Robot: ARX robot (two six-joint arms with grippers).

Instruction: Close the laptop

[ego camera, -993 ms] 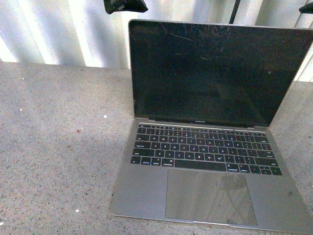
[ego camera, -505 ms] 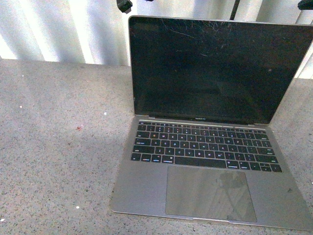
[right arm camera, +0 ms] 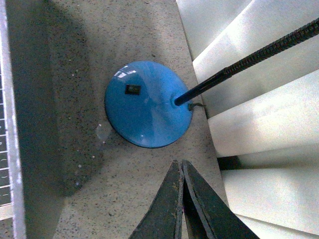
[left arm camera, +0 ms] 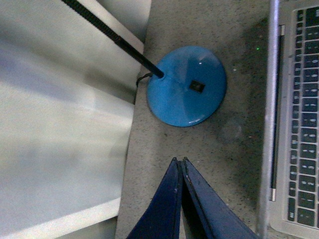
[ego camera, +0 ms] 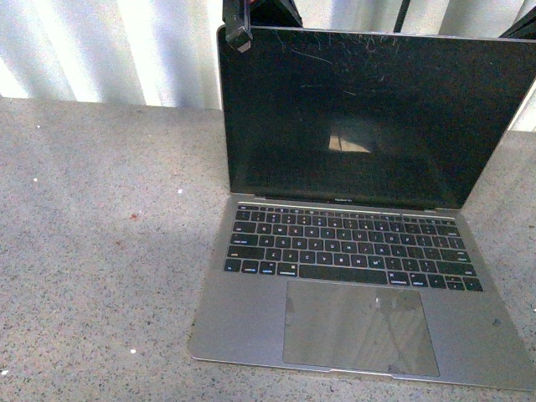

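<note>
Laptop (ego camera: 352, 251) sat open on the counter (ego camera: 100, 251). You had left end effector (left arm camera: 179, 163) and right end effector (right arm camera: 180, 165) both pressed together.

Your left claw (ego camera: 240, 38) is at the upper left corner of the open laptop (ego camera: 352, 251) on the worktop (ego camera: 100, 234).

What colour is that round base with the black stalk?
Glossy blue; the base shows best in the right wrist view.
</note>
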